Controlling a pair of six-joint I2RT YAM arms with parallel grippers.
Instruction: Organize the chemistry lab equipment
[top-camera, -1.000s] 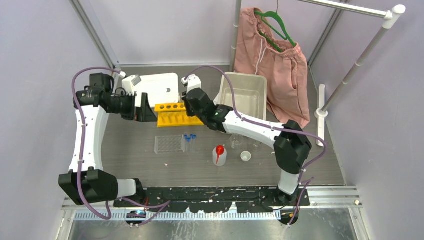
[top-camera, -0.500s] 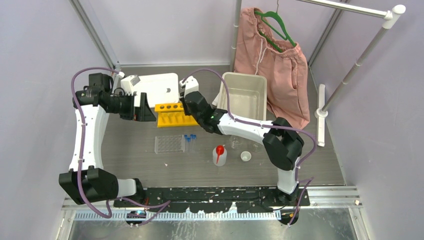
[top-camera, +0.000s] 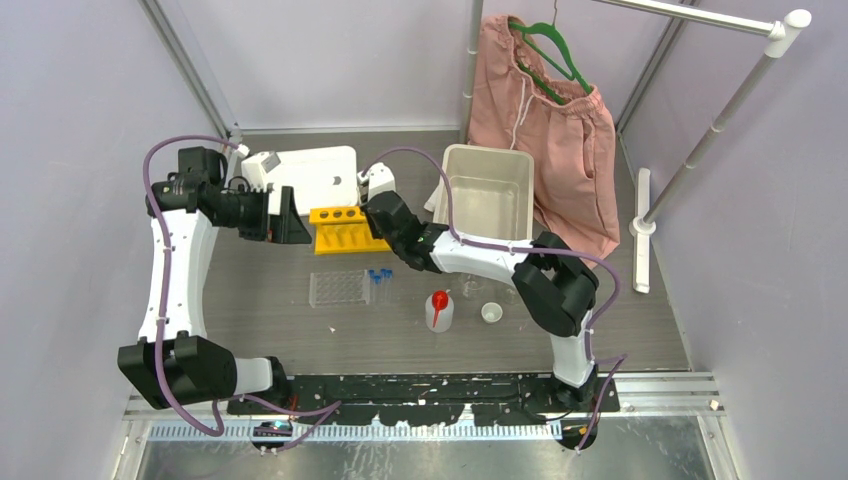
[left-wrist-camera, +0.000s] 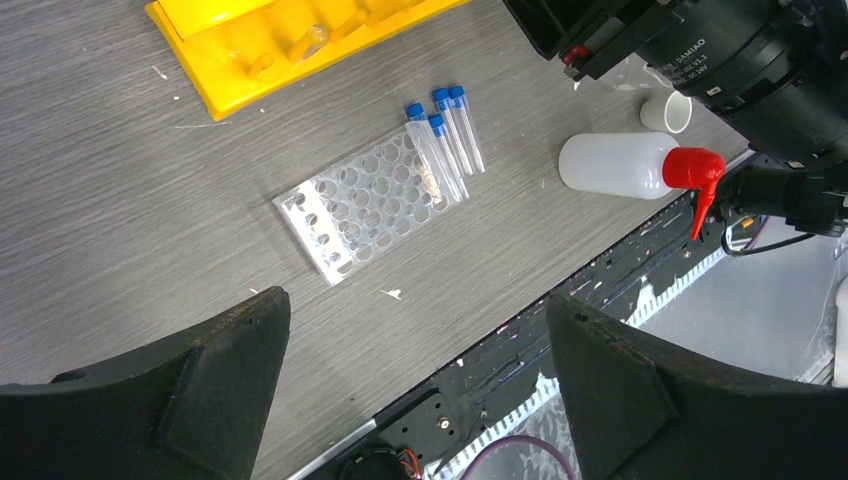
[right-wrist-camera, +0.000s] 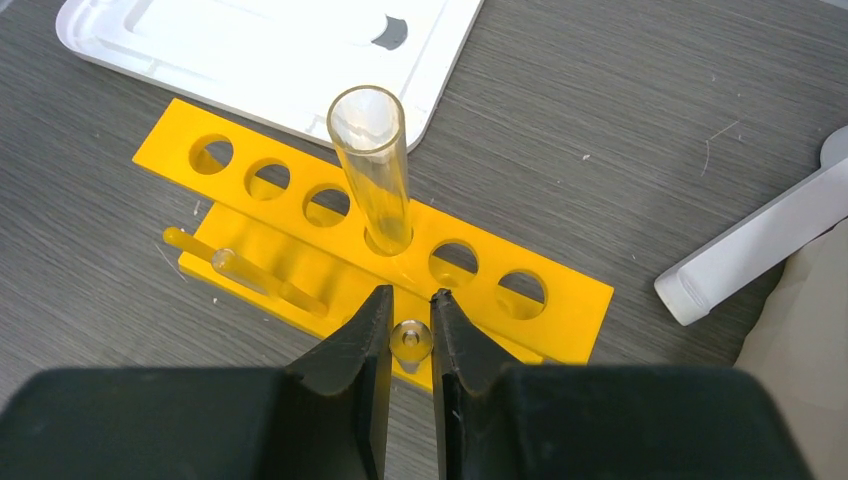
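Progress: one tall tube (right-wrist-camera: 370, 160) seated in yellow rack (right-wrist-camera: 575, 300); right tool (right-wrist-camera: 412, 295) clenched on small clear tube (right-wrist-camera: 410, 340). Blue-capped tubes (left-wrist-camera: 445, 140), squeeze bottle (left-wrist-camera: 620, 165) unsorted on worktop (left-wrist-camera: 120, 230); left tool (left-wrist-camera: 415, 300) released.

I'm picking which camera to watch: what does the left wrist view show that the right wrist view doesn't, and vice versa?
Left wrist only: clear plastic grid rack, four small blue-capped tubes, white red-spouted squeeze bottle, tiny white cup. Right wrist only: upright clear glass tube, flat white tray, small clear round piece the right hand is shut on. Both: yellow six-hole tube rack.
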